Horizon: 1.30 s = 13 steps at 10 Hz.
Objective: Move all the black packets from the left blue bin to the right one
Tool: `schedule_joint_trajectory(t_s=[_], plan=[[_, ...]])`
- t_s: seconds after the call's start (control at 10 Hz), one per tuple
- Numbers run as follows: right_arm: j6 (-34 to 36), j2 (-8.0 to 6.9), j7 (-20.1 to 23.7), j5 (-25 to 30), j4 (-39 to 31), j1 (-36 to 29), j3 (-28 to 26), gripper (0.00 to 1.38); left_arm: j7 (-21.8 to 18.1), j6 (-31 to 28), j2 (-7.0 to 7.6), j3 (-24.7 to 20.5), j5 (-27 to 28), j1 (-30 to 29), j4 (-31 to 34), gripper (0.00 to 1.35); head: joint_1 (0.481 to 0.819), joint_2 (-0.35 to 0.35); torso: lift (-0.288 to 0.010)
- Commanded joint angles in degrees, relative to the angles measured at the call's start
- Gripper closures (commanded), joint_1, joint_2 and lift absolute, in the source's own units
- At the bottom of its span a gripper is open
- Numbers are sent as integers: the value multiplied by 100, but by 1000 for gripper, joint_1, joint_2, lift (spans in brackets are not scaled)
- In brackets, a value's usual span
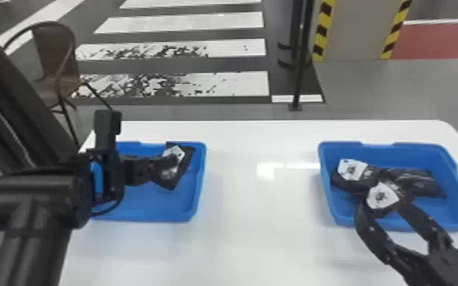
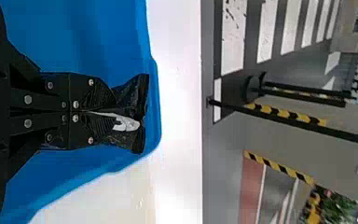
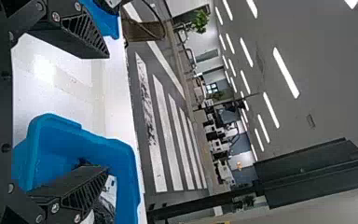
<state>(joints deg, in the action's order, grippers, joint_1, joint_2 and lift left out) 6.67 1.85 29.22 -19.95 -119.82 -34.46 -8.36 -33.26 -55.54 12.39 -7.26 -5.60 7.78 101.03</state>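
My left gripper (image 1: 159,167) is over the left blue bin (image 1: 156,213), shut on a black packet (image 1: 174,179) with a white label. In the left wrist view, the left gripper (image 2: 112,112) pinches that crumpled packet (image 2: 133,95) within the bin's outline; whether it touches the floor I cannot tell. Several black packets (image 1: 422,183), two with white labels, lie in the right blue bin (image 1: 449,158). My right gripper (image 1: 383,213) stands open at that bin's near side, fingertips beside the nearer label. In the right wrist view, the right gripper (image 3: 106,114) has widely parted fingers.
Both bins stand on a white table (image 1: 258,213), with a wide stretch of tabletop between them. Behind the table are a chair (image 1: 59,57) at the left and a dark pole (image 1: 300,68). A person's hand shows at the left edge.
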Motion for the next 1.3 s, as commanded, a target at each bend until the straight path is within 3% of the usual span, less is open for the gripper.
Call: schedule_joint_trajectory(t_s=[0.0,0.2,0.4,0.8,1.2], plan=[[233,17,163,-198,65,211,82,177,-163,506,1,121,-697,-440,422,1164,695,68,-140],[346,105,356,-393,219,549,230,177,-391,1195,36,475,-1257,-750,535,1164,695,30,-140],[486,202,373,-575,233,774,413,177,-453,1406,44,886,-1577,-876,535,1164,695,-21,-140],[542,360,382,-861,627,1421,927,177,-462,1546,27,1812,-2137,-694,535,1164,695,-82,-140],[542,404,373,-827,1063,1857,1019,176,-444,1574,18,2257,-2445,-567,535,1164,695,-128,-140]])
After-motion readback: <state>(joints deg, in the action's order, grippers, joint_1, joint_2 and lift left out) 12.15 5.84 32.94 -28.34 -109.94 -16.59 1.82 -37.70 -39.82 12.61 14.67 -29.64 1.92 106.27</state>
